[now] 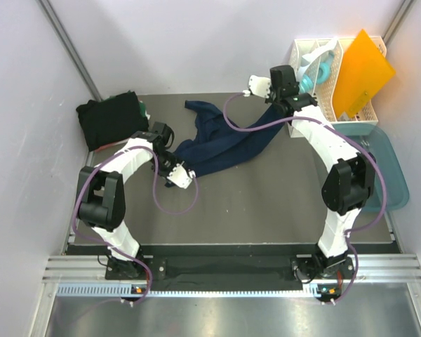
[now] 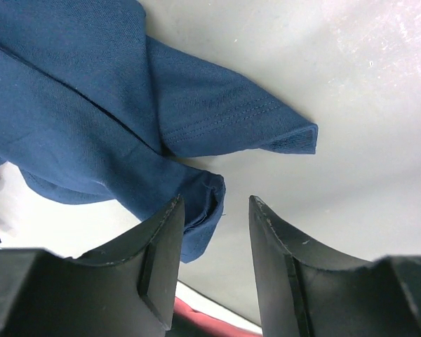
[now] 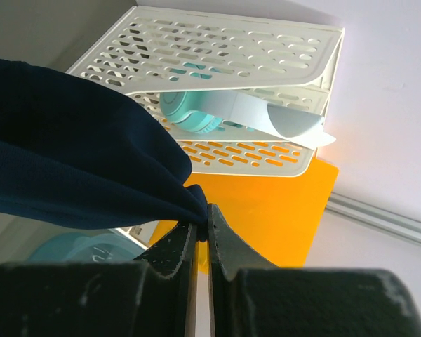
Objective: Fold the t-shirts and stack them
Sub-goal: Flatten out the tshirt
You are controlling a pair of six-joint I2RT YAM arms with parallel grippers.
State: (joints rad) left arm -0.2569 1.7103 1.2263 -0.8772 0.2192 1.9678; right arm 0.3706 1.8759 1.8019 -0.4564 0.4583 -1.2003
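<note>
A navy blue t-shirt (image 1: 224,147) lies crumpled and stretched across the back middle of the table. My right gripper (image 1: 276,104) is shut on a fold of it (image 3: 77,154) and holds that end lifted in front of the white rack; the jaws are pinched together on the cloth at the fingertips (image 3: 203,225). My left gripper (image 1: 182,175) is open, low over the table at the shirt's near-left edge. In the left wrist view a hem corner (image 2: 203,203) lies against the left finger (image 2: 158,267), apart from the right finger. A pile of black and dark green t-shirts (image 1: 112,119) sits at the back left.
A white slotted rack (image 1: 330,77) holding an orange folder (image 1: 361,74) and a pale teal object stands at the back right, close behind my right gripper. A teal plastic tub (image 1: 393,168) lies at the right edge. Walls close in the left, back and right.
</note>
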